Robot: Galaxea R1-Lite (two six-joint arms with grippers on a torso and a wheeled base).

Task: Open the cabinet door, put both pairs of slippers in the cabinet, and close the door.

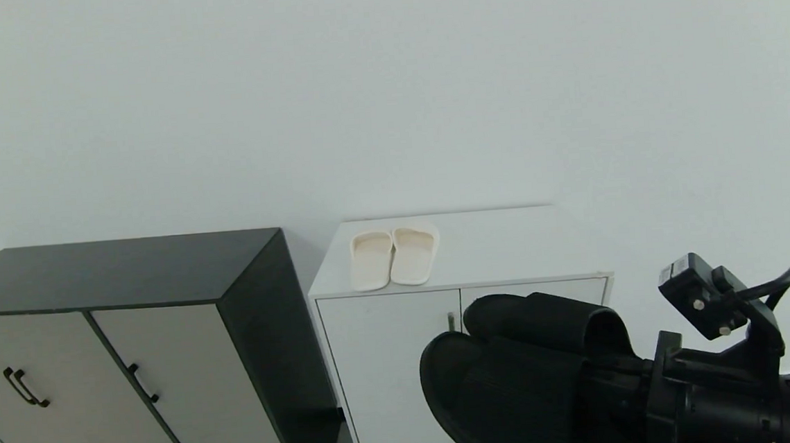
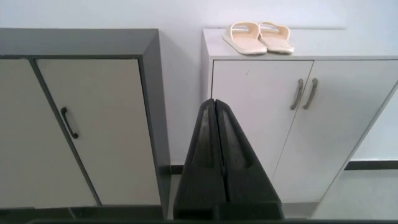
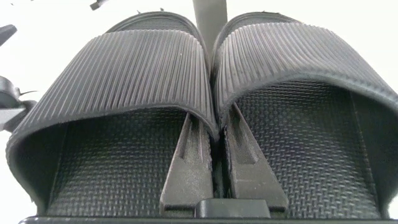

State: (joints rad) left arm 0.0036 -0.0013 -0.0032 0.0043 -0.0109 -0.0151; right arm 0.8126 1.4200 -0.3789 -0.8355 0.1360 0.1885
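Holding black slippers (image 1: 517, 380) pinched in the right claw (image 3: 214, 134) — white cabinet (image 1: 391, 361) at 11 o'clock looks shut. Left claw (image 2: 215, 109) is pressed together; I'd guess door handle (image 2: 298, 93) next.

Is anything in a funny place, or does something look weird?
Yes. The cream slippers sit on top of the white cabinet, not inside it, and its doors are shut. The right end effector holds the black slippers.

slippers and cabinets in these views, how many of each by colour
cream slippers: 2
black slippers: 2
white cabinet: 1
black-framed cabinet: 1
total: 6
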